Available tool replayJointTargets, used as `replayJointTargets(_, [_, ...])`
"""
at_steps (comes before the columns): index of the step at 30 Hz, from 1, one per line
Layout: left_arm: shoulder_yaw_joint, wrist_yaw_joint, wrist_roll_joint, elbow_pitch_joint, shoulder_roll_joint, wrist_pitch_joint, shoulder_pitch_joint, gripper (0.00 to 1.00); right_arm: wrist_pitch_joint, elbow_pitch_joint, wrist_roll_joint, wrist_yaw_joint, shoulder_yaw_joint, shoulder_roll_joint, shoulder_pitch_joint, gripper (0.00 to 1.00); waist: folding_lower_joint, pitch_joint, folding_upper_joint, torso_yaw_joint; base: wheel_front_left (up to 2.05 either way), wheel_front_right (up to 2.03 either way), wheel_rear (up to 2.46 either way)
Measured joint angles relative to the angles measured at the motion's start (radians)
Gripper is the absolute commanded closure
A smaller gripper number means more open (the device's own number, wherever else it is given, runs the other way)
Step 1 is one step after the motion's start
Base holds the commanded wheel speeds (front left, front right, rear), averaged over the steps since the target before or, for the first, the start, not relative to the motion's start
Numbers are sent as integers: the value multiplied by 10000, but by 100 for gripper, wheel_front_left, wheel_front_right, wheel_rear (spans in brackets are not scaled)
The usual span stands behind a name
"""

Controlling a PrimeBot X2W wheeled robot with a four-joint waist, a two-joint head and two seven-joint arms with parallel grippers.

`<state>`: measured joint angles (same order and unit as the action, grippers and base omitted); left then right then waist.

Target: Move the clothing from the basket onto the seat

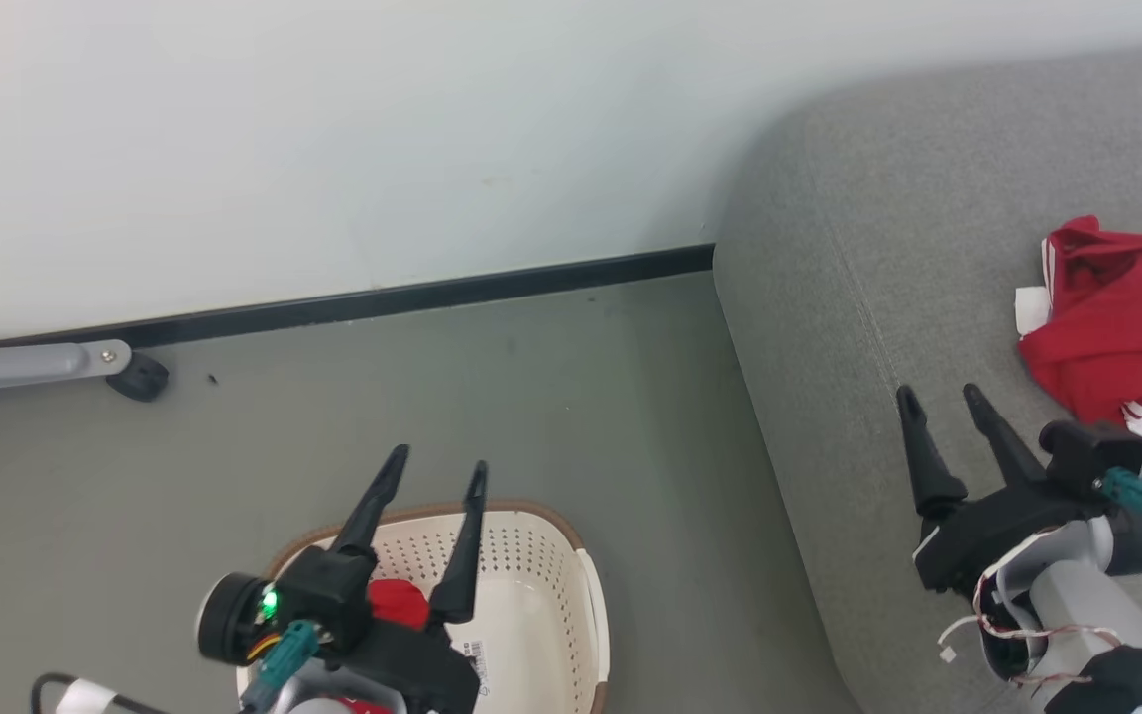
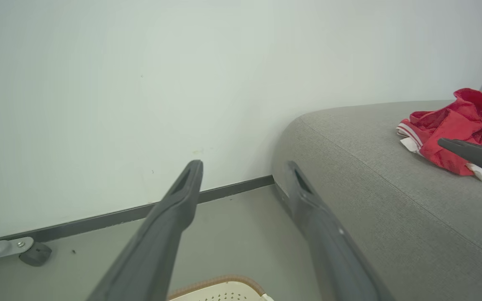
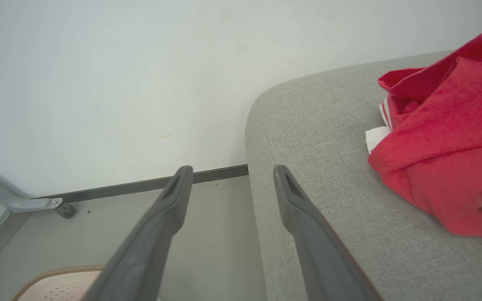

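Left hand (image 1: 440,458) spread wide, empty, hovered over basket (image 1: 531,521). Right hand (image 1: 940,391) also wide, empty, above seat (image 1: 829,248), just beside clothing heap (image 1: 1116,327).

Done: one red heap with white trim lay on seat.

Left: red patch (image 1: 398,600) showed in basket beneath left hand, mostly hidden; judged garment yet to move.

Count: two hands, one basket, one seat, one heap, one patch. Garments within heap could not be counted.

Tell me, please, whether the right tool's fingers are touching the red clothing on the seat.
Apart. The right wrist view shows bare grey seat between the fingers of the right tool and the red clothing; the head view agrees.
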<state>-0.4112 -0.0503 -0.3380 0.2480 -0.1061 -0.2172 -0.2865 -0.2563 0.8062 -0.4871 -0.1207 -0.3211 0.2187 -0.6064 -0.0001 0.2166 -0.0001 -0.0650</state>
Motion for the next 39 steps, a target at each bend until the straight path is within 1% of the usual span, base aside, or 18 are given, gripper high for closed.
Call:
replayJointTargets(4, [326,-127,-238,79,-119,-61,301,0,0,-566,372,6,-146,-38,500,0,-1,-277,0,141,0,0,0])
replayJointTargets(7, [523,-215,-328,171,-180,-63,546,0,0,-972,570,82,-217,-128,895,0,-1,-491,0,228,0,0,0])
replayJointTargets(9, [612,-219,-389,259,-192,-88,698,0,0,-1256,675,221,-261,-146,1178,0,0,-636,0,276,0,0,0])
replayJointTargets(11, [708,-272,-399,297,-188,-105,841,0,0,-1524,679,278,-249,-144,1474,0,0,-779,0,320,0,0,0])
replayJointTargets(19, [924,-391,-483,391,-194,-140,1393,0,0,-2546,1057,681,-130,-107,2448,0,0,-1284,0,460,0,0,0])
replayJointTargets(21, [1016,-437,-485,399,-194,-148,1530,0,0,-2830,1131,731,-127,-94,2638,0,0,-1370,0,478,0,0,0])
replayJointTargets(27, [1187,-468,-757,516,-188,-150,1708,0,0,-3358,1185,869,-81,-56,3169,0,0,-1607,0,500,0,0,0])
replayJointTargets(33, [1267,-531,-759,602,-178,-150,1977,0,0,-3848,1287,1035,-90,-29,3568,0,0,-1752,0,522,0,0,0])
replayJointTargets(39, [1390,-552,-761,598,-174,-150,2103,0,0,-4299,1375,1120,-75,19,3752,0,2,-1732,1,535,0,0,0])
